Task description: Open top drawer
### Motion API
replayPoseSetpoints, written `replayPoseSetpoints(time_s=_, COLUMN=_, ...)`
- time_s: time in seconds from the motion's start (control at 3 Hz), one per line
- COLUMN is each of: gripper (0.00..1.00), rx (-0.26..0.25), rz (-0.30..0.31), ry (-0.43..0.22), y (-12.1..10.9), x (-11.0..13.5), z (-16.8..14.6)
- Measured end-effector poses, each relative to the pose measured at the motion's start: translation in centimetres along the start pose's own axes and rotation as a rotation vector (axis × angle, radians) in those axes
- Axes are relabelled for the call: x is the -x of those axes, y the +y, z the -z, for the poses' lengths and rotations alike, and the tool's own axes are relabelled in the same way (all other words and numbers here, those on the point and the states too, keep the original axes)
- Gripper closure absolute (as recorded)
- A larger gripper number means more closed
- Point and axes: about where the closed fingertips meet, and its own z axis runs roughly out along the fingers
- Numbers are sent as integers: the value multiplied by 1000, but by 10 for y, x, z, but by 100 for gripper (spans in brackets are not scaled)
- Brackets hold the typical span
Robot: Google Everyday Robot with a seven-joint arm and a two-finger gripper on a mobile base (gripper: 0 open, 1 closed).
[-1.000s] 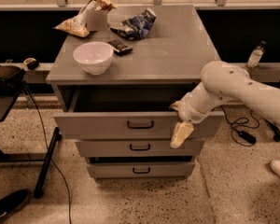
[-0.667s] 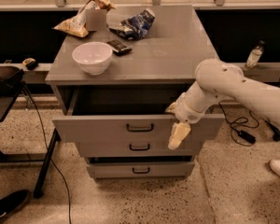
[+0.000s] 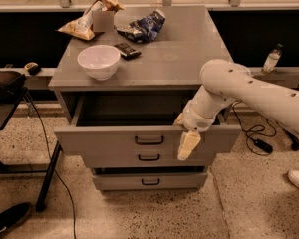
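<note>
Our gripper [image 3: 186, 135] hangs by the top drawer [image 3: 109, 141], at its front edge; it is mostly open. The drawer looks stiff and heavy; we'd grab its black handle [image 3: 149, 140].

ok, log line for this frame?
top drawer: pulled open | gripper: over its front rim, right of handle

A smooth cream plastic gripper [image 3: 188, 147] hangs at the matt grey front of the drawer [image 3: 102, 141]. Beyond the jaws, a glossy white bowl [image 3: 98, 61] and a crinkled foil bag [image 3: 142, 26] rest on the matt top [image 3: 189, 54].
</note>
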Motion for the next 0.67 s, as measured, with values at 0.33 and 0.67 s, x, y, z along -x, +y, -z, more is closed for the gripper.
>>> replayPoseSetpoints(time_s=0.33, gripper=39, rx=89, rz=-4, ry=64, y=27, x=2, z=10)
replayPoseSetpoints(time_s=0.67, gripper=39, rx=112, rz=-21, ry=66, y=47, x=1, z=27)
